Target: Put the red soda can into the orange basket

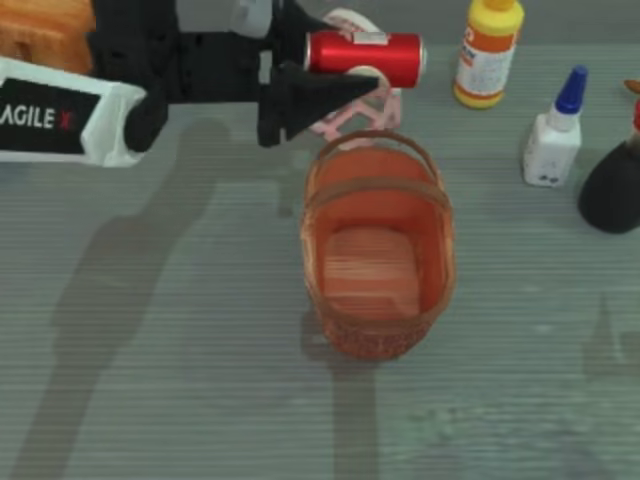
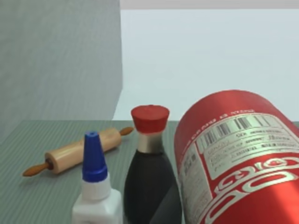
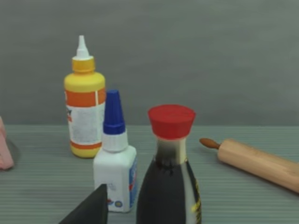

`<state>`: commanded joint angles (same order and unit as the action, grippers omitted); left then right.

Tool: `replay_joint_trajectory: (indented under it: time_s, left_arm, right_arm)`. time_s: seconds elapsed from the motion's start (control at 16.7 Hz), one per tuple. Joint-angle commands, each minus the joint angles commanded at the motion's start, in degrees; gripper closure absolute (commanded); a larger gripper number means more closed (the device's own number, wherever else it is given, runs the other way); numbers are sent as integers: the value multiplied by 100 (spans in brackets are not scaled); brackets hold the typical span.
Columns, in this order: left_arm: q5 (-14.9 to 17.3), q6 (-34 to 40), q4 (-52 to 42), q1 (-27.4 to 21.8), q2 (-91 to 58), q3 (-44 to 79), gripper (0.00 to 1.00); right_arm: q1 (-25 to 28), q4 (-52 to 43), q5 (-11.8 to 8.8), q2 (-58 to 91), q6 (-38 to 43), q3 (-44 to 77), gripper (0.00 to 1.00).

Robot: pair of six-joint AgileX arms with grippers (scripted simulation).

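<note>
The left gripper (image 1: 318, 72), its 2 fingers closed on the red soda can (image 1: 365, 55), holds it lying sideways, long axis left-right, just beyond the far rim of the orange basket (image 1: 440, 250). Right arm out of view.

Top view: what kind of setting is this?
Likely a simulated tabletop test bench: bare grey table, unrelated props such as the orange basket and glue bottle, left hand holding the red soda can.

1 can (image 1: 365, 55), 1 basket (image 1: 377, 250), 3 bottles (image 1: 488, 50), 1 rolling pin (image 2: 77, 151)
</note>
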<state>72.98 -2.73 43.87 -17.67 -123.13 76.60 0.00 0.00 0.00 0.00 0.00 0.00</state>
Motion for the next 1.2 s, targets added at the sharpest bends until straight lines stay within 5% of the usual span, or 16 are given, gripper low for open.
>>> replay_joint_trajectory:
  time_s: [0.3,0.66,1.2]
  left_arm:
    - [16,32,1253,67,-836,-326,100]
    - [11,40,1446,81,-996,-405,100]
    - [11,40,1446,81,-996,-405,32]
  right_arm:
    - [0,0,0,0,0,0,0]
    - [0,0,0,0,0,0,0]
    - [0,0,0,0,0,0,0]
